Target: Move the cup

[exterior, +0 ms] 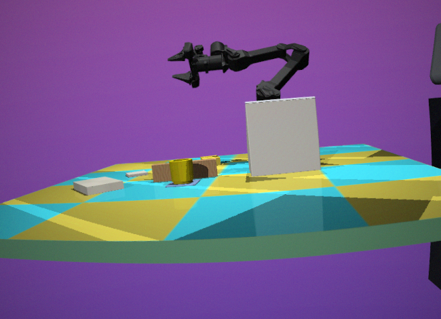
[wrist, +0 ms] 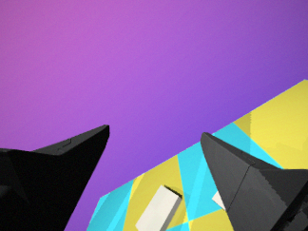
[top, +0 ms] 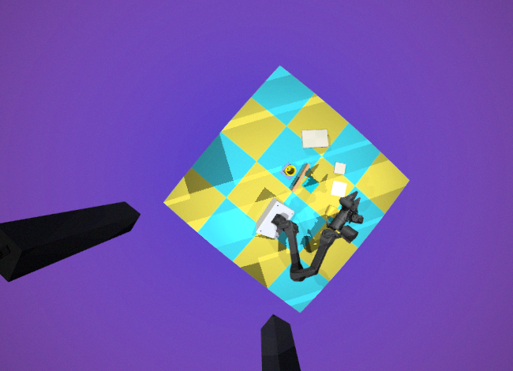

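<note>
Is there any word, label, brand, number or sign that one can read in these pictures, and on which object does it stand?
None: no view shows readable text.
Yellow cup: plain wall, no label.
Brown wall behind it: plain.
White block under the arm: blank face.
Flat white slab: blank.
Gripper and its fingers: plain black, no brand.
Dark shapes inside the cup in the top view: too small to tell.

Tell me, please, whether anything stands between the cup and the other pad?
Yes: a brown wall stands right behind the cup, between it and the yellow pad. The open gripper hangs high above, holding nothing.
</note>
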You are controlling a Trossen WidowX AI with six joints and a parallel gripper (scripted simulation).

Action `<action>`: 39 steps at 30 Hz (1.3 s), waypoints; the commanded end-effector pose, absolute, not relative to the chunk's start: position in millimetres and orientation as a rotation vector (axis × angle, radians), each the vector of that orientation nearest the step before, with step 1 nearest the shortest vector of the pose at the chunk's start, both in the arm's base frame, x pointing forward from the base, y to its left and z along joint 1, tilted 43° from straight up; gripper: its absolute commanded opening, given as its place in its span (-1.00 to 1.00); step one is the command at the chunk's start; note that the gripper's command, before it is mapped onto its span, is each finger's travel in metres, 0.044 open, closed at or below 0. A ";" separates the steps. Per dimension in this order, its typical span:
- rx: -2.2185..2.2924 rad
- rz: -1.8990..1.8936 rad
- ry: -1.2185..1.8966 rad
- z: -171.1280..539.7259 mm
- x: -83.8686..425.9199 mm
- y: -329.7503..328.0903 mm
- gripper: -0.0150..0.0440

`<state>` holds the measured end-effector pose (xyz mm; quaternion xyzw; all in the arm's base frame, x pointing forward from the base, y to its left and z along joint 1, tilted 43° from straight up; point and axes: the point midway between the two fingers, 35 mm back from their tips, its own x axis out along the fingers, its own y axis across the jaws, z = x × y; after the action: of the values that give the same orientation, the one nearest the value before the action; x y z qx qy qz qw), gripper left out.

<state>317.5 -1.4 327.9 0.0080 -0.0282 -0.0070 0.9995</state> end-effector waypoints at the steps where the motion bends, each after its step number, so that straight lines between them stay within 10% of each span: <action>1: 0.026 -0.015 -0.045 325.4 319.4 -1.1 0.78; 9: 0.383 -0.178 0.436 202.7 371.8 16.1 0.07; 26: 0.439 -1.085 0.954 -38.6 312.5 38.1 0.07; 39: 0.326 -1.254 0.906 -68.0 281.1 34.6 0.07</action>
<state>279.0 33.5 -69.0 0.1445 0.4187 -0.5575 0.7021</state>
